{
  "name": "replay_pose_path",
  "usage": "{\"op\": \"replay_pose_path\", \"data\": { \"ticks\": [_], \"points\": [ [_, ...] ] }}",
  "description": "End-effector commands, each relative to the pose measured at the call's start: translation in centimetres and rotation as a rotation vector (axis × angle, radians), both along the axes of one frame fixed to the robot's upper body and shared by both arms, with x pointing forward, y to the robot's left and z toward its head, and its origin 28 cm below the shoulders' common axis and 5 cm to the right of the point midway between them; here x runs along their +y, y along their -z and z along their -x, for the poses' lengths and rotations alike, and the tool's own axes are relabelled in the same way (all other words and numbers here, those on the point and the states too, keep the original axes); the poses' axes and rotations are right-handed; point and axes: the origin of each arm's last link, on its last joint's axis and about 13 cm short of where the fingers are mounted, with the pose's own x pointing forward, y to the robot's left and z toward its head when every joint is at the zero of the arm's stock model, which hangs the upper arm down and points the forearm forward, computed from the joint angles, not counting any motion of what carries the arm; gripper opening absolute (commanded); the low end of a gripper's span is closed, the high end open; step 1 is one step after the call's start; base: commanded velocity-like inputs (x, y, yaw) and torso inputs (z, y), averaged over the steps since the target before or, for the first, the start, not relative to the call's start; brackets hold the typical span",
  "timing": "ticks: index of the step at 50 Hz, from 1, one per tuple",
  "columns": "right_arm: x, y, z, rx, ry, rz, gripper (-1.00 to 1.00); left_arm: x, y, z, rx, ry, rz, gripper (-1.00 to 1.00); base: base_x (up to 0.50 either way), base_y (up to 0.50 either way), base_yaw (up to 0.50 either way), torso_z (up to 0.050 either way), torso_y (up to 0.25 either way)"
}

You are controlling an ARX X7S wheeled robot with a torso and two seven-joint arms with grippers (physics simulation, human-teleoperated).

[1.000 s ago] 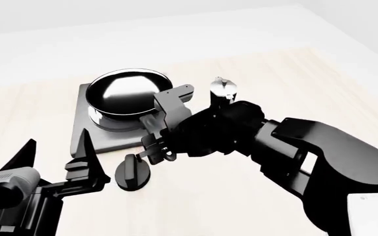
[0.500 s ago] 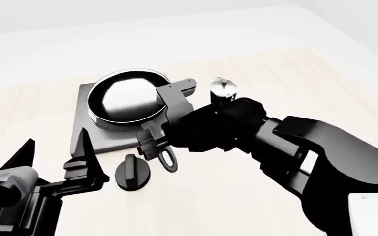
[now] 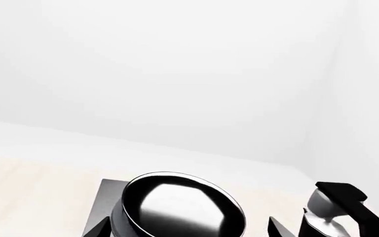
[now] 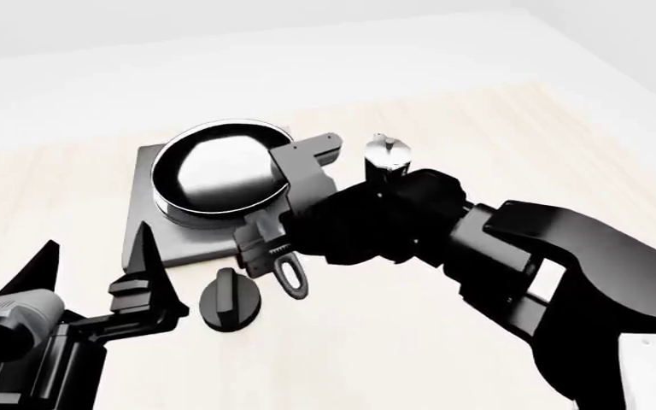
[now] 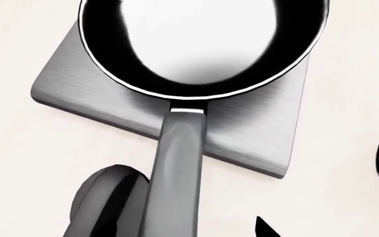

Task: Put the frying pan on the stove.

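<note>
The frying pan (image 4: 216,175) sits on the stove (image 4: 157,235), its bowl over the far part of the plate and its long handle reaching toward the near right, the loop end (image 4: 291,278) out past the stove's edge above the light wooden worktop (image 4: 419,359). In the right wrist view the pan (image 5: 203,44) looks level, its base covering most of the plate (image 5: 255,128), so the placing step seems all but done and what is in hand is the release.

The right gripper (image 4: 262,243) is at the handle, just behind the loop. Its jaws are already parted; the arm's body hides them from the head camera, but the wrist view shows the fingertips apart, one on each side of the handle (image 5: 176,168).

The left gripper (image 4: 95,273) hovers at the near left with its fingers spread wide, holding nothing.

A small black round knob (image 4: 230,301) lies just near of the stove, under the handle's line, and a moka pot (image 4: 385,155) stands close by on the pan's right. The next move probably calls for lifting the right arm straight up, so that neither the handle nor the knob is dragged along.
</note>
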Motion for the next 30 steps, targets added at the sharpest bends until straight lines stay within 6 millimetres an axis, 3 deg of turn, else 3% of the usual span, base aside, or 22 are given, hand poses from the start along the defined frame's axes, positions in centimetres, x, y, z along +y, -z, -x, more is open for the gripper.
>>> {"op": "replay_pose_path", "data": {
  "ticks": [1, 19, 30],
  "points": [
    [0.1, -1.2, 2.1, -0.047, -0.043, -0.038, 1.00, 0.1, -0.3, 0.0, -0.046, 0.002, 0.014, 1.00, 0.00, 0.00, 0.00, 0.000, 0.000],
    [-2.1, -3.5, 6.7, -0.131, -0.034, -0.155, 1.00, 0.1, -0.4, 0.1, -0.054, -0.003, 0.006, 1.00, 0.00, 0.00, 0.00, 0.000, 0.000],
    [-3.2, -3.4, 10.0, -0.242, 0.041, -0.291, 1.00, 0.2, -0.5, 0.3, -0.060, -0.007, 0.003, 1.00, 0.00, 0.00, 0.00, 0.000, 0.000]
  ]
}}
